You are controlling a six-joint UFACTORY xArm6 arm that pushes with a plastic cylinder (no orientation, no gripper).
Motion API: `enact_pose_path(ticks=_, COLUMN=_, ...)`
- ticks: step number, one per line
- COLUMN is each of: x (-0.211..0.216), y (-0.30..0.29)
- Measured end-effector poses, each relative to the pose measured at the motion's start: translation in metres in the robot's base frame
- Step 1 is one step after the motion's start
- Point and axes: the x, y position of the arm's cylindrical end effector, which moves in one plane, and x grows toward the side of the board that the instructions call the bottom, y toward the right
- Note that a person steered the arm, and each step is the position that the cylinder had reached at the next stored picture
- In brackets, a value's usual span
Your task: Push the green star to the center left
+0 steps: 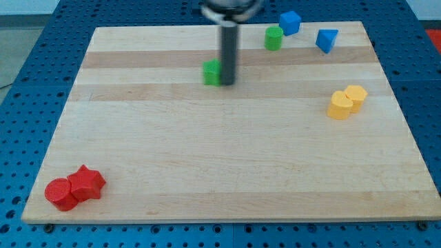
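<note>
Toward the top edge of the desk [207, 165], a little left of its middle, the green star [212, 72] sits on the pale wood, its shape partly hidden and slightly blurred. Touching its right side, as far as the view shows, is my tip [227, 84], the lower end of a straight dark rod that comes down from the top of the view; the rod looks smooth and matte, its upper part smeared. No claw is fitted, so nothing can be said about one being apart or together.

Planks of light wood make up the desk, with faint darker bands running from left to right and a smooth, even finish. Around it lies a blue perforated surface [21, 69] dotted with regular holes.

Near the top edge, right of the rod, a second green block [273, 38] stands, rounded and stubby. Just beside it to the upper right is a blue block [289, 22] with flat faces, roughly a cube. Further right, near the top right corner, a blue triangular block [326, 40] lies apart from it.

By the right edge, two yellow blocks touch: a heart-like yellow block [339, 105] and a yellow hexagonal block [355, 96].

At the bottom left corner, a red cylinder [60, 193] rests against a red star [87, 183]. All the blocks look solid, plain and uniformly coloured.
</note>
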Motion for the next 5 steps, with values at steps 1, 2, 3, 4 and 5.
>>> enact_pose_path(ticks=1, x=0.023, y=-0.072)
enact_pose_path(ticks=2, x=0.026, y=-0.03)
enact_pose_path(ticks=3, x=0.003, y=0.018)
enact_pose_path(ticks=4, x=-0.023, y=0.02)
enact_pose_path(ticks=5, x=-0.03, y=-0.029)
